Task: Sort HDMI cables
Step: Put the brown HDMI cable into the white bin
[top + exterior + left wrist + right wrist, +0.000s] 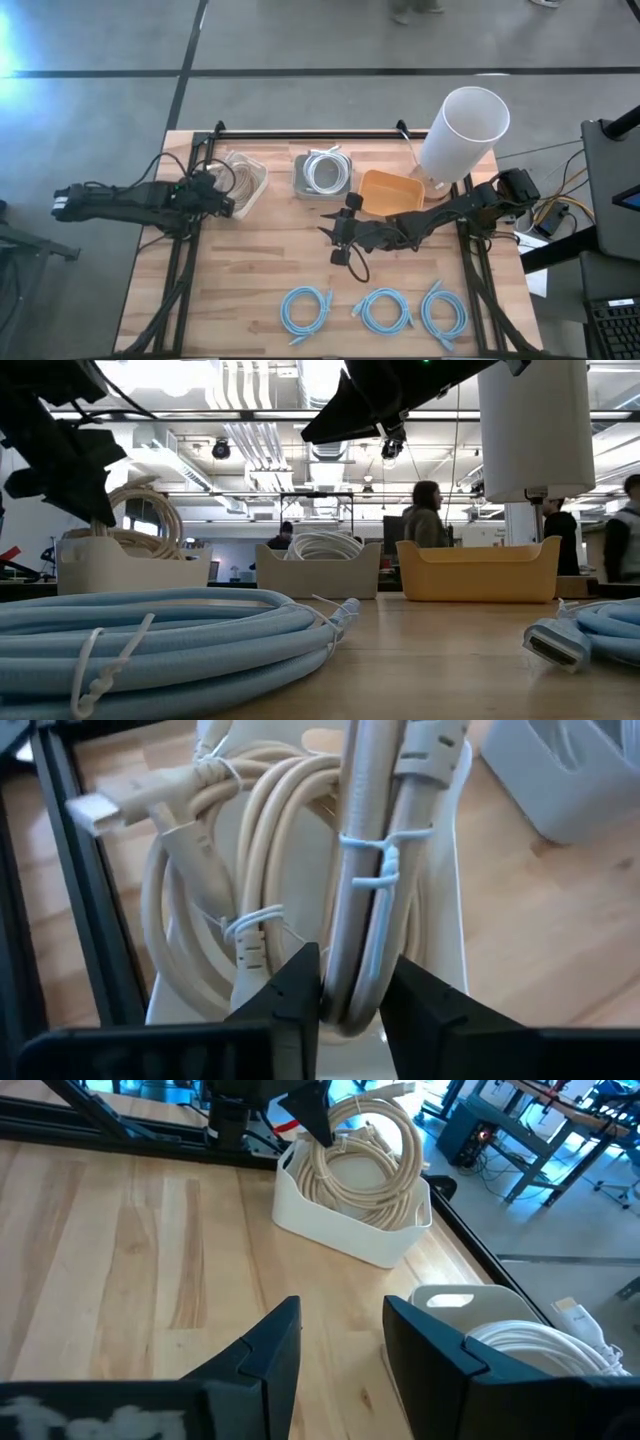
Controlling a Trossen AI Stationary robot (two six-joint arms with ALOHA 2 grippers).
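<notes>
My left gripper (226, 197) (352, 1005) is at the white bin (256, 187) near the table's far left and is shut on a beige cable coil (365, 840). Other beige coils (200, 910) lie in that bin. The grey bin (300, 182) holds white coils (324, 170). An orange bin (388, 192) stands to its right. Three light blue coils (305, 308) (385, 311) (443, 314) lie flat near the near edge. My right gripper (339, 238) (342, 1342) hovers open above mid-table, holding nothing. My left gripper pinches the beige coil's bundled strands (348, 950) between its two fingers (290, 990), just below a pale cable tie (372, 870). The coil stands on edge over the white bin (450, 940) and rises above its rim in the low view (150, 510).
A tall white cylinder (460, 128) stands at the far right by the orange bin. Black arm frames run down both table sides (185, 270) (478, 280). Bare wood lies between the bins and the blue coils (270, 250). People stand in the room beyond (428, 510).
</notes>
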